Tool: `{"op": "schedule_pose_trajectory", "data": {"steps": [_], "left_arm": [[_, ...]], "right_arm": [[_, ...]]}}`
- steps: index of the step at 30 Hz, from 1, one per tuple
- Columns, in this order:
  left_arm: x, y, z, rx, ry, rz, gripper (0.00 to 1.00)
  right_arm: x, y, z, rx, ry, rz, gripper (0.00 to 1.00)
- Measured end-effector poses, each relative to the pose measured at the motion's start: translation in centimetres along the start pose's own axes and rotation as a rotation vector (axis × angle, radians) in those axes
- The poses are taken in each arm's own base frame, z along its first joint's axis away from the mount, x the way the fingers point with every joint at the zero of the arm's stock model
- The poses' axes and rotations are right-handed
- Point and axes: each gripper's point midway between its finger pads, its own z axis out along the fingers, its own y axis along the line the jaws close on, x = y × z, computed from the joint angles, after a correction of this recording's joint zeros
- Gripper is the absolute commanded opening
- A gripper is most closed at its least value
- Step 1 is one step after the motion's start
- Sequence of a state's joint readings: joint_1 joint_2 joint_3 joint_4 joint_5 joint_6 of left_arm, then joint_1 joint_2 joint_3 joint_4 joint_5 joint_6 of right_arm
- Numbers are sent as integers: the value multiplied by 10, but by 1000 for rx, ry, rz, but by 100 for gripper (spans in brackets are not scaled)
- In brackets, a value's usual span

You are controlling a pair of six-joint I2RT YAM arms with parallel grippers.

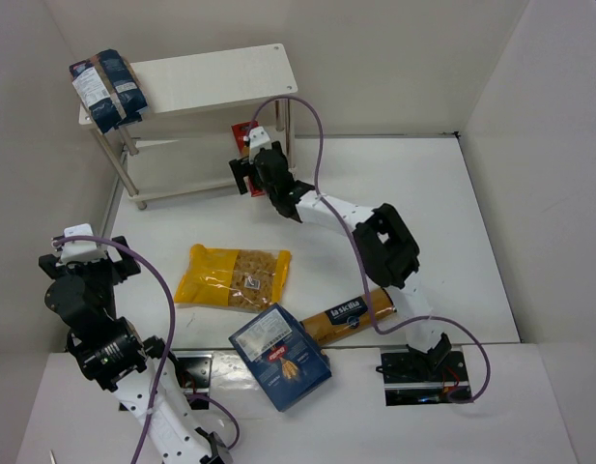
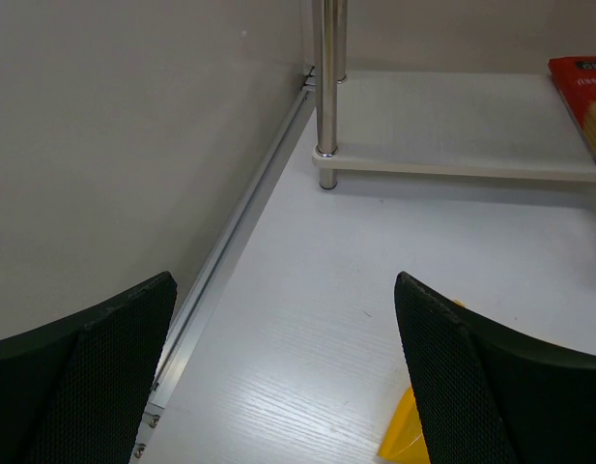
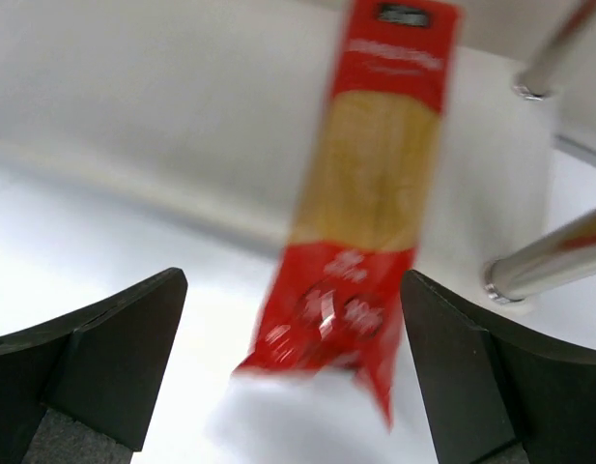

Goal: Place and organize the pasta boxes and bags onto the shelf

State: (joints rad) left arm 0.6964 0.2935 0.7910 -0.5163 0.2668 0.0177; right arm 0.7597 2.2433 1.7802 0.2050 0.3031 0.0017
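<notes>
The long red spaghetti pack lies with its far end on the lower board of the cream-white shelf; its near end pokes out over the board's edge. My right gripper is open just in front of that end, not touching it; in the top view it hides most of the pack. Two dark-blue bags lie on the top board's left end. The yellow bag, blue box and golden-brown spaghetti pack lie on the table. My left gripper is open and empty.
The left wrist view shows the shelf's lower board, a metal leg, the left wall with its metal rail, and a corner of the yellow bag. White walls enclose the table on three sides.
</notes>
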Motion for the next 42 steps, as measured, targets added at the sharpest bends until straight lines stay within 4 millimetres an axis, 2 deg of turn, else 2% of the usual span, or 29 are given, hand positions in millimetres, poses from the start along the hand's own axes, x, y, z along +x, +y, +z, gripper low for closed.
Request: {"op": "schedule_pose_trajectory", "data": {"steps": [4, 6, 9, 13, 14, 17, 19, 22, 25, 28, 30, 32, 35, 38, 42], "left_arm": [[0, 0, 0, 0, 0, 0, 99], [0, 0, -1, 0, -3, 1, 99], [0, -1, -1, 2, -6, 2, 99], [2, -1, -1, 4, -2, 1, 99], [2, -1, -1, 4, -2, 1, 99], [2, -1, -1, 4, -2, 1, 99], [2, -1, -1, 5, -2, 1, 99], [2, -2, -1, 7, -2, 1, 99], [1, -3, -3, 9, -11, 3, 99], [-2, -4, -6, 12, -29, 9, 99], [-3, -5, -7, 14, -35, 11, 99], [-3, -5, -7, 14, -34, 11, 99], [-1, -4, -5, 15, -25, 8, 99], [1, -4, -2, 15, -11, 3, 99], [2, -3, -1, 16, -7, 2, 99]], "right_arm": [[-19, 30, -41, -181, 58, -24, 100], [-31, 50, -70, -306, 75, -48, 100], [-34, 65, -112, -446, 107, -90, 100], [-17, 66, -171, -583, 184, -180, 100], [-12, 64, -179, -593, 202, -193, 100], [22, 46, -212, -600, 288, -249, 100], [54, 29, -234, -570, 373, -272, 100], [90, 5, -262, -507, 472, -290, 100], [111, -34, -283, -400, 521, -285, 100], [103, -96, -291, -214, 505, -226, 100], [85, -144, -294, -61, 456, -170, 100], [71, -179, -303, 61, 413, -125, 100], [62, -206, -315, 158, 376, -77, 100], [71, -235, -323, 240, 397, -28, 100], [92, -282, -336, 368, 458, 64, 100]]}}
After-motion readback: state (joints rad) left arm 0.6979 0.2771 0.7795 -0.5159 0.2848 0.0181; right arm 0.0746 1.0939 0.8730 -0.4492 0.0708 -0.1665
